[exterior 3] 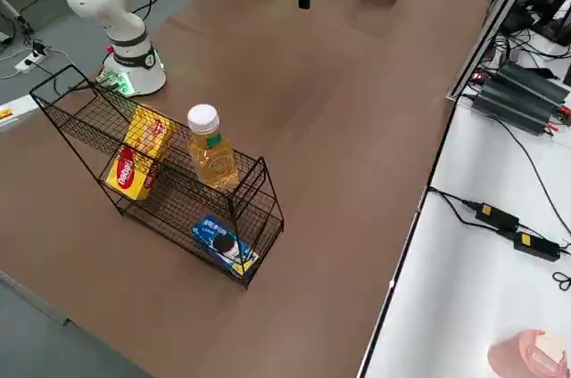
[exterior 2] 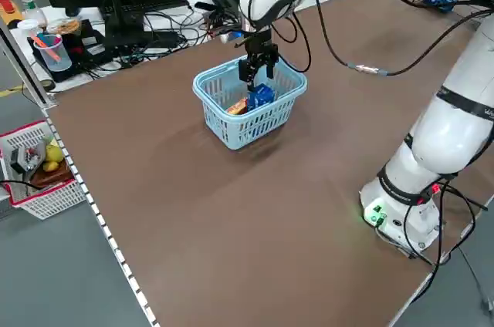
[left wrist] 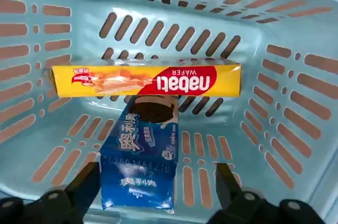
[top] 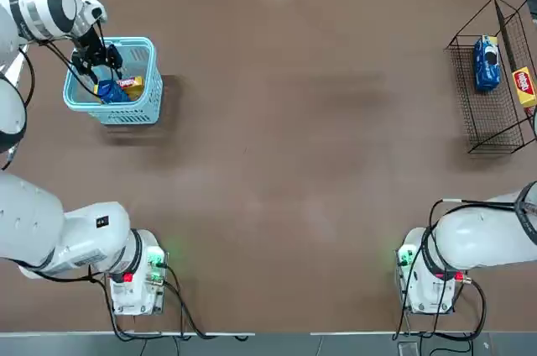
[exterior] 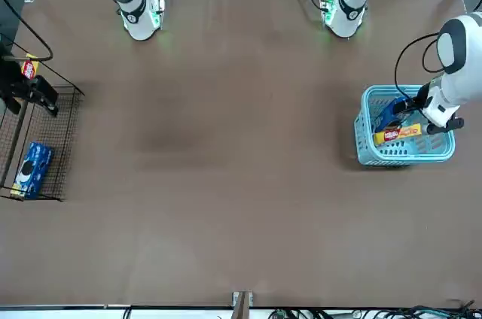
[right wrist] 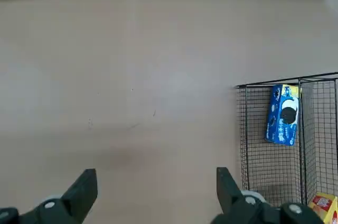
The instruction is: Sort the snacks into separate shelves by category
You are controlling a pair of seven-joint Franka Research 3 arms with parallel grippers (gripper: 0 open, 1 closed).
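- The brown desk (top: 277,171) lies under everything, the two arms based along one edge of it.
- The black wire mesh rack (exterior 3: 169,177) is on the desk at the robot's right.
- The light blue slotted basket (top: 109,117) sits well apart from the rack, at the robot's left.
- The right tool (right wrist: 157,183) is released, its fingers wide apart with nothing between them; it hangs in the air near the rack.
- The left tool (left wrist: 158,182) is down at the basket, also released, with its fingers spread on either side of the blue packet there; no grip has closed on it.
- A clear bottle (exterior 3: 212,155) with a white cap and amber liquid stands upright in the rack, beside the yellow packaging.
- That yellow packaging (exterior 3: 143,153) shows red logos; I cannot tell whether it is one box or two.
- A blue packet (exterior 3: 226,246) with a dark cookie picture lies in the rack, apart from the yellow packaging.
- In the basket, the other blue packet (left wrist: 140,155) lies with one end against a yellow wafer box (left wrist: 142,80), which is set crosswise to it, its red Nabati logo showing.
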